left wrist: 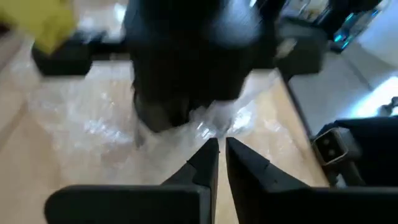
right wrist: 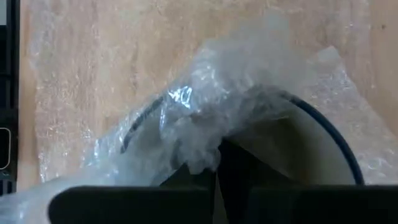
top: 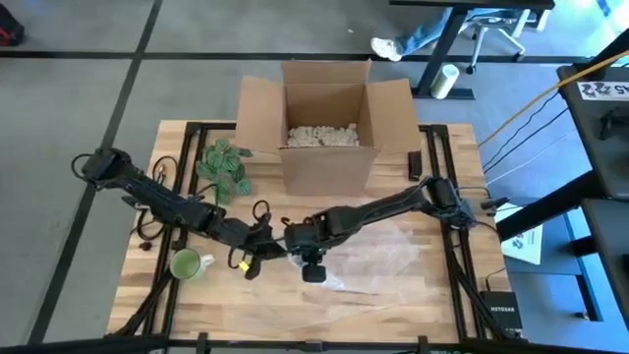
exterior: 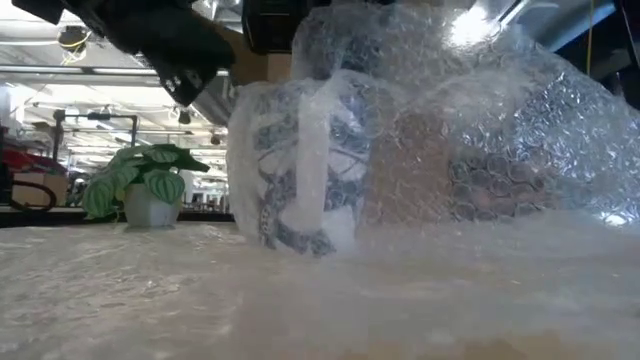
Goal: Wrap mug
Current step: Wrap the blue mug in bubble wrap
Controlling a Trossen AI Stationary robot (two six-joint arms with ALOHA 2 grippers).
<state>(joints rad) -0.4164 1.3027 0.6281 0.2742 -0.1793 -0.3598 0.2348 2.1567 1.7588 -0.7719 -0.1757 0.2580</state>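
Near the front-middle of the worktop [top: 393, 285], the patterned mug [exterior: 300, 170] stands upright on a sheet of bubble wrap [exterior: 450, 130], which is drawn up over its top and one side; the handle side facing the low camera shows through only a thin layer. The right pincer [right wrist: 214, 165] sits at the mug's rim, pressed together on a bunched fold of wrap, with the dark-edged rim just beside it. The left pincer [left wrist: 222, 163] hovers just beside the right arm's wrist, its fingers nearly pressed together and holding nothing I can make out. By my judgement the wrapping is partly done: the sheet is lifted over the mug but not yet tucked or rolled closed. Towards the left front sits a green cup [top: 187, 264]. Farther back stand a small plant [top: 224, 165] and an open cardboard box [top: 327, 123] at the rear edge.
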